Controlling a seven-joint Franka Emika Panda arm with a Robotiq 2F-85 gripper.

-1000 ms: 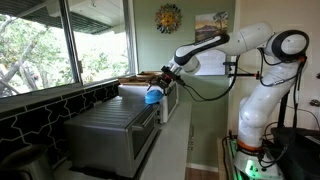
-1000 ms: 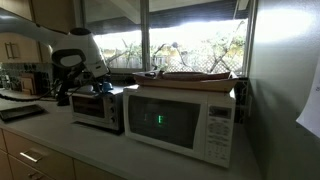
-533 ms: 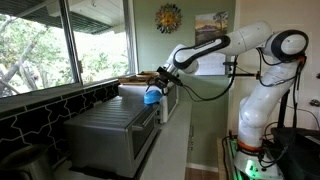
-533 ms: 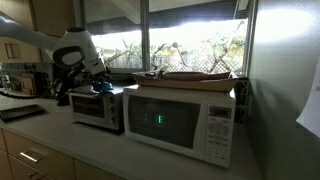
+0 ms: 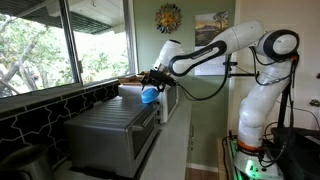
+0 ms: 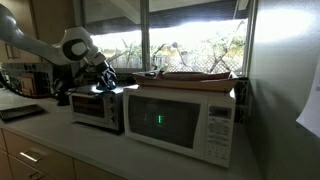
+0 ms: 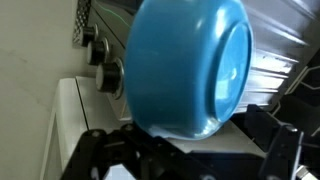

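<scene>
The robot's gripper (image 5: 152, 80) hangs over the small silver toaster oven (image 6: 97, 108), which stands on the kitchen counter (image 6: 60, 142) just left of the white microwave (image 6: 180, 120). Its jaws are spread wide. In the wrist view the two black fingers (image 7: 95, 145) stand far apart at the bottom of the picture, and no pad can be seen pressing on anything.

Directly ahead of them is a round, glossy blue plastic bowl (image 7: 190, 70). In an exterior view it shows as a small blue shape (image 5: 148, 95) right under the gripper, near the front of the appliances. It seems to rest on the toaster oven's top, close to the microwave's side, but the contact itself is hidden, so I cannot tell for certain that it is set down.

The wide spread looks suited to the bowl's broad body, which would not fit between narrower jaws. The arm comes in nearly level from the far right, probably because the window (image 6: 190, 40) and wall close off the space behind the appliances.

From the wrist the bowl is seen side-on. Its base faces the right of that picture and its mouth the left, toward the toaster oven's round knobs (image 7: 108, 75). Its central axis therefore runs roughly across the gap from finger to finger, and its widest span, the rim, runs along the gripper's reach.
</scene>
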